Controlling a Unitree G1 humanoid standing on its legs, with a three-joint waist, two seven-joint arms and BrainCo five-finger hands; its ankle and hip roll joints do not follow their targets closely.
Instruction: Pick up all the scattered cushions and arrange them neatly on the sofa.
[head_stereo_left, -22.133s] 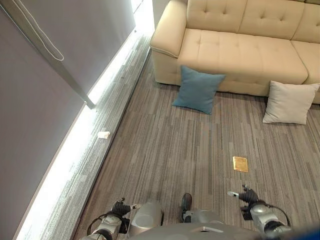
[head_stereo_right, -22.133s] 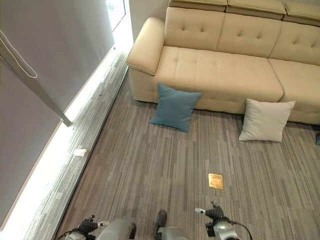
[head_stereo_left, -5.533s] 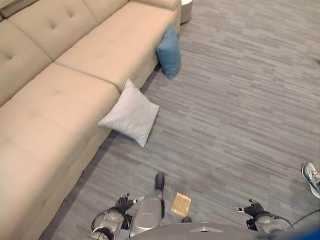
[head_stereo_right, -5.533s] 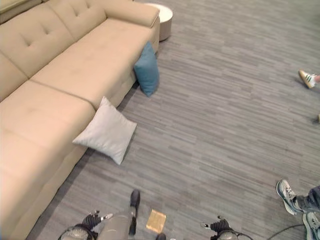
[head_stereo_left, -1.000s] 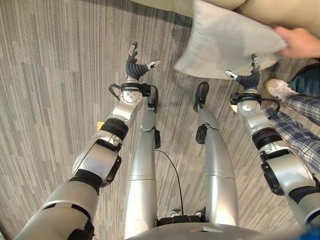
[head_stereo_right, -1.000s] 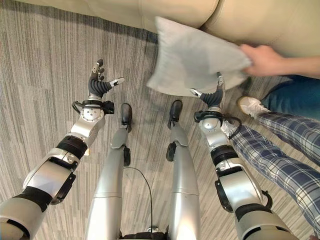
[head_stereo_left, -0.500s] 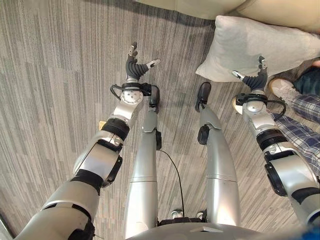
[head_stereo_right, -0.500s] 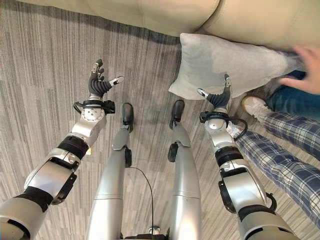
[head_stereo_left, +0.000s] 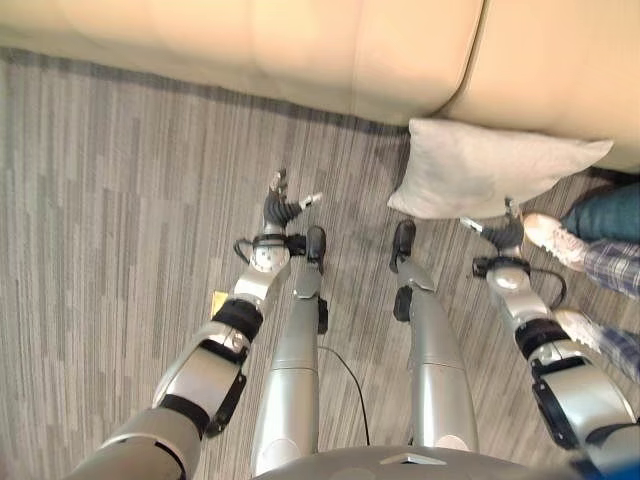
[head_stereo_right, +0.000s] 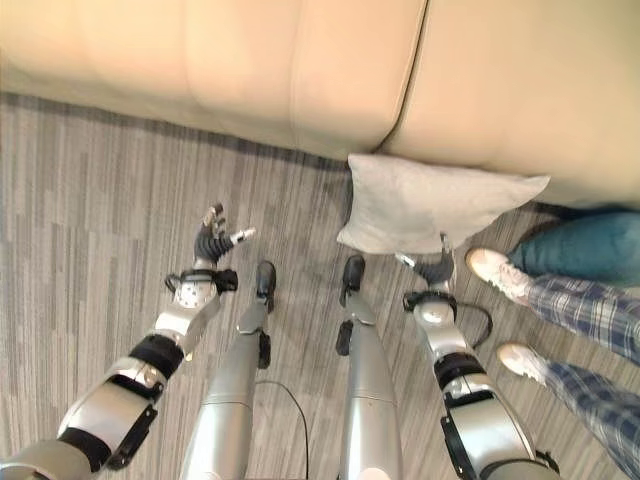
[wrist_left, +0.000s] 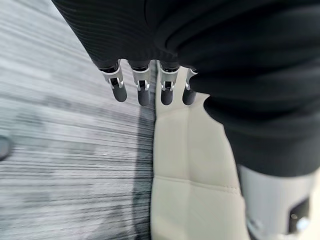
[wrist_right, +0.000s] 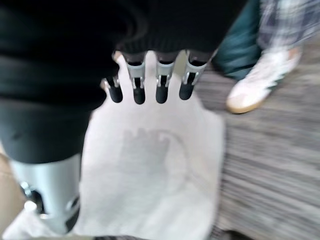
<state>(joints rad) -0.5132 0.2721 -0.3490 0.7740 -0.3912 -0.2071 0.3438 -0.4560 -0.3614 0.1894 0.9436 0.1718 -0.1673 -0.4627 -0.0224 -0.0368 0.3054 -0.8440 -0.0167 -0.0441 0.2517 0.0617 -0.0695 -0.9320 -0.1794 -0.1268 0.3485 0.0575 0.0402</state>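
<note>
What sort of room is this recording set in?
Probably a living room or lounge: a beige sofa along the top of the head views, a grey cushion leaning against its base, and striped grey carpet.

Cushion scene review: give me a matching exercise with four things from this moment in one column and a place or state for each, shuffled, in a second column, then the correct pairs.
Things:
1. light grey cushion
2. left hand
3. right hand
4. person's white shoe

Places or states:
A. open, over bare carpet
B. on the carpet by the robot's right arm
C. open, just below the cushion's edge
D. on the floor against the sofa front

Pairs: 1-D, 2-A, 3-C, 4-B
</note>
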